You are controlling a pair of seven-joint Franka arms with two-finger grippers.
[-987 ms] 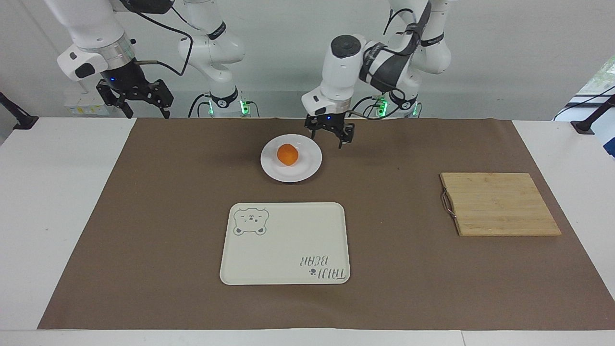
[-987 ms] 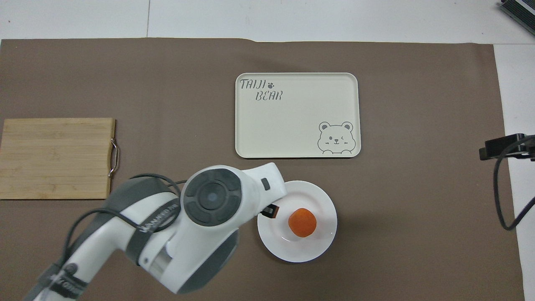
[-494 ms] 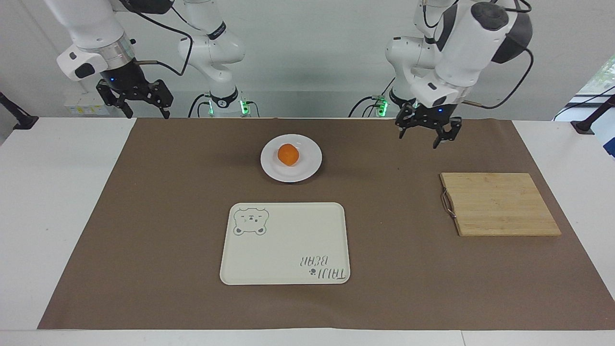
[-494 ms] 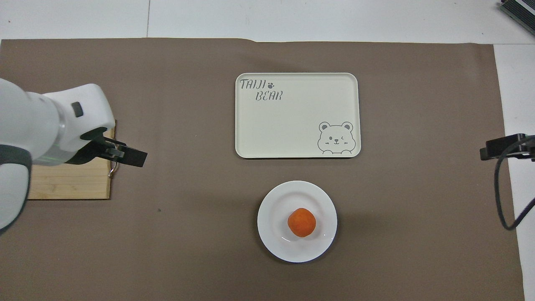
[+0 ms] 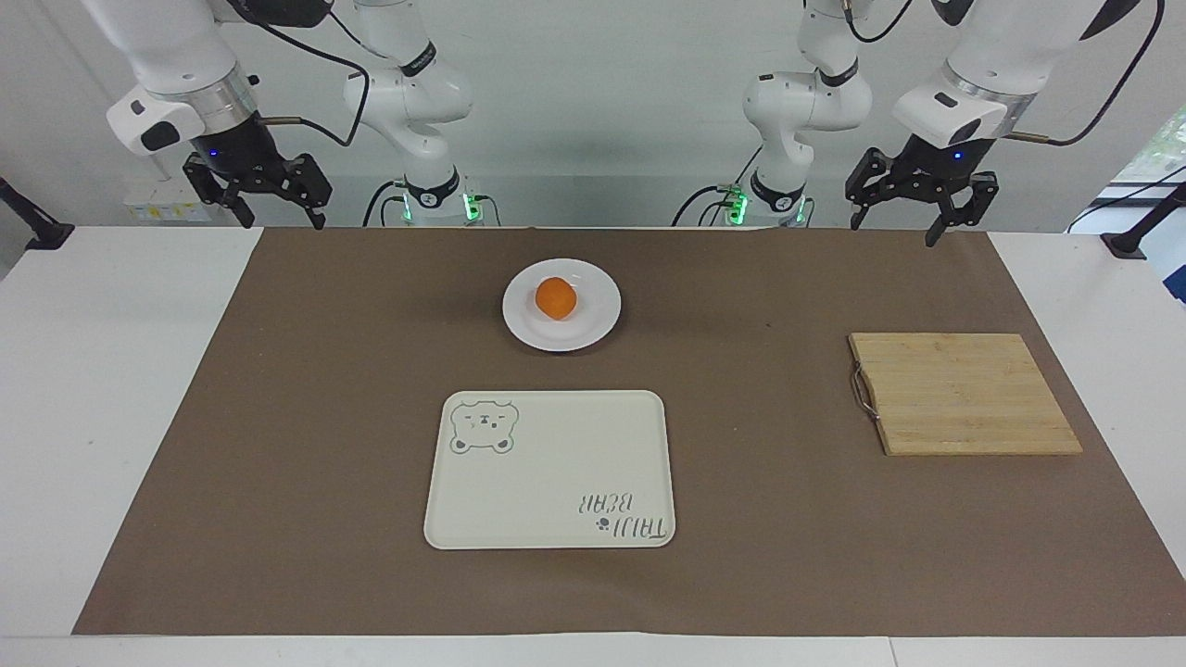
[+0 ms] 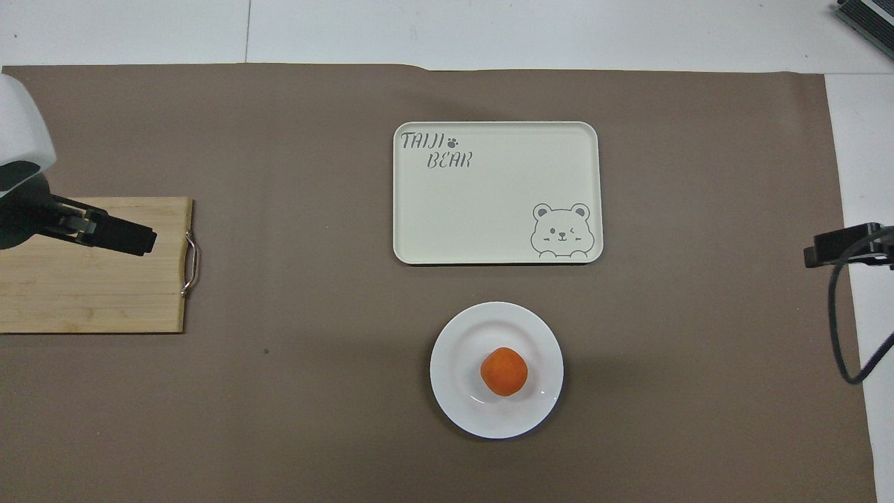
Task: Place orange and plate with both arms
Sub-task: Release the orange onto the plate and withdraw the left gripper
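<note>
The orange [image 5: 556, 298] sits in the middle of the white plate [image 5: 596, 315]. The plate rests on the brown mat, nearer to the robots than the cream tray. Both also show in the overhead view, the orange [image 6: 503, 372] on the plate [image 6: 457, 409]. My left gripper [image 5: 903, 227] is open and empty. It hangs in the air at the left arm's end; in the overhead view [image 6: 129, 239] it shows over the board. My right gripper [image 5: 278, 218] is open and empty, and it waits raised at the right arm's end [image 6: 827, 251].
A cream bear tray [image 5: 551, 472] lies on the mat, farther from the robots than the plate. A wooden cutting board [image 5: 959, 394] with a metal handle lies toward the left arm's end. The brown mat [image 5: 306, 417] covers most of the table.
My left gripper has left the plate's edge, risen and swung back to the left arm's end of the table. The plate, the orange and my right arm have not moved.
</note>
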